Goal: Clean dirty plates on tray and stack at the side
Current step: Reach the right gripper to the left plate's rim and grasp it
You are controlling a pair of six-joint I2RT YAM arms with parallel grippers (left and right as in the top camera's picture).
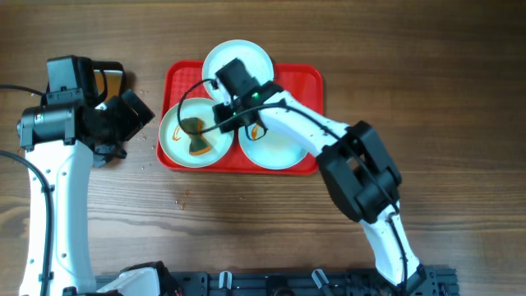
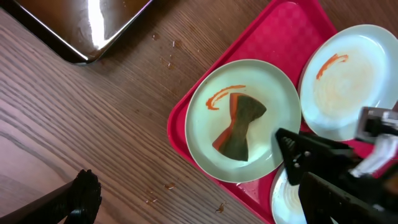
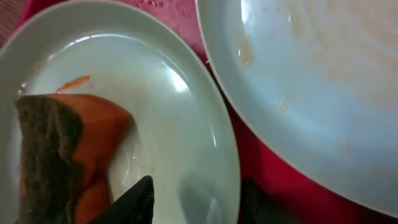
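Note:
Three white plates lie on the red tray (image 1: 308, 78). The front left plate (image 1: 174, 140) (image 2: 277, 93) (image 3: 168, 106) carries an orange streak and an orange and dark green sponge (image 1: 196, 136) (image 2: 239, 124) (image 3: 62, 149). The back plate (image 1: 242, 51) (image 2: 354, 81) has an orange streak too. The front right plate (image 1: 279, 148) has a small orange mark. My right gripper (image 1: 223, 117) (image 3: 198, 202) is closing, its fingers on either side of the front left plate's rim, beside the sponge. My left gripper (image 1: 136, 115) is open and empty over the table, left of the tray.
A black pan (image 1: 105, 80) (image 2: 81, 25) stands on the wooden table behind my left gripper. Small crumbs (image 2: 168, 185) lie on the wood by the tray's left edge. My right arm (image 1: 362, 173) crosses the tray's front right corner.

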